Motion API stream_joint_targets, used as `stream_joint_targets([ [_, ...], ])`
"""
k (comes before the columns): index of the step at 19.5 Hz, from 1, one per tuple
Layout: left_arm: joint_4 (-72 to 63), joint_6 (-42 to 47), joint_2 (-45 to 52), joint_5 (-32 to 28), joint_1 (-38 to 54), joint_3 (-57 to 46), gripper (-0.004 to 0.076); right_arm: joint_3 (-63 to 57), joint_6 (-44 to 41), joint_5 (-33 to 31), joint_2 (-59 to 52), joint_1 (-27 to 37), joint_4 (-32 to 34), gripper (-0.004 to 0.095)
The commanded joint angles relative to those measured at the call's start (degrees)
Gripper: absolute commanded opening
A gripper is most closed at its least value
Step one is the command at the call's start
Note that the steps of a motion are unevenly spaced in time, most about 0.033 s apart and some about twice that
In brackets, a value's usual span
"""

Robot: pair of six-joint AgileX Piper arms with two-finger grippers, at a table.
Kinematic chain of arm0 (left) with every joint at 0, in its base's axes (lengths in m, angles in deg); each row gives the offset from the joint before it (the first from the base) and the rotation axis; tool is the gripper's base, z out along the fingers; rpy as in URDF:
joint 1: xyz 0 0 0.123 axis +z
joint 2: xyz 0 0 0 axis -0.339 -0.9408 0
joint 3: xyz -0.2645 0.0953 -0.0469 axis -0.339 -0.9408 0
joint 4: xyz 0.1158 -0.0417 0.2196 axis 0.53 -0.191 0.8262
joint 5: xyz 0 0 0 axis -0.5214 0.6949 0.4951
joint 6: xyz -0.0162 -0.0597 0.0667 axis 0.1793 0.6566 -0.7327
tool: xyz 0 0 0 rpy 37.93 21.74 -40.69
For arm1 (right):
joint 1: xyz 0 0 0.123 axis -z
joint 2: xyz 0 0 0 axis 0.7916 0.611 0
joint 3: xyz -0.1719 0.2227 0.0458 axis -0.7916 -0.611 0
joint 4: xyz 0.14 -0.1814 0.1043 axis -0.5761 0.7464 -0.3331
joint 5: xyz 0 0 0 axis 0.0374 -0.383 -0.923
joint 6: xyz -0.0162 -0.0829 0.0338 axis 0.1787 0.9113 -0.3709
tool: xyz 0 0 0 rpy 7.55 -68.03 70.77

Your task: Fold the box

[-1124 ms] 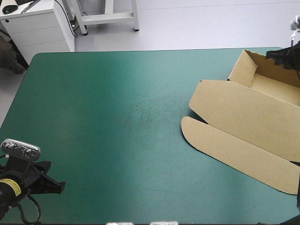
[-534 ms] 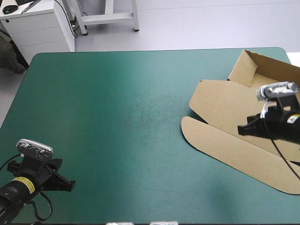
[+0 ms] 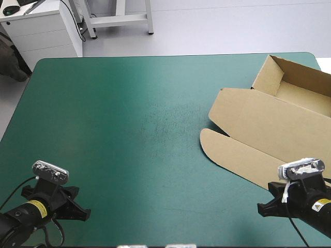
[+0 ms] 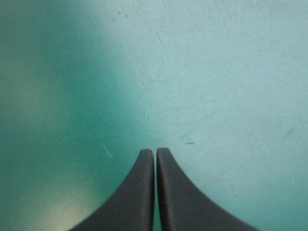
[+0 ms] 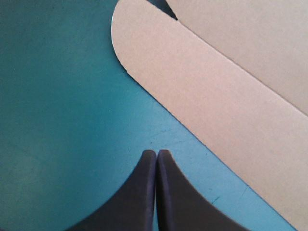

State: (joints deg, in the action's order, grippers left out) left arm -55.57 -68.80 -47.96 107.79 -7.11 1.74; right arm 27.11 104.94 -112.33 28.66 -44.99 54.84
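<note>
Slanting nearward from the table's (image 3: 129, 155) far right corner, the box (image 3: 269, 124) lies tray open, lid flat; left gripper (image 4: 155, 153) and right gripper (image 5: 157, 154) stand clenched.

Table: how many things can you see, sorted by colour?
Brown: 1, the box
Black: 2, the left gripper and the right gripper, both with jaws shut
Teal-green: 1, the table cover
Total: 4
</note>
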Motion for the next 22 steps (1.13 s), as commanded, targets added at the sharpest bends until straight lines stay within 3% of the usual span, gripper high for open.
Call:
stream_joint_targets([
  [1,-2.6,-0.84,-0.21,-2.3,-0.06,-1.32,-0.0008,-3.18,0.57,2.21,-2.63,-0.1,-1.51,-0.002],
  [9,-5.32,-4.39,-0.21,-2.32,-0.06,-5.15,-0.0008,-12.71,2.86,3.49,-6.33,-0.1,-1.51,-0.002],
  [22,-5.94,-3.94,-0.21,1.32,-0.06,-5.15,-0.0008,-13.24,3.84,3.52,-7.79,-0.1,-1.29,-0.002],
])
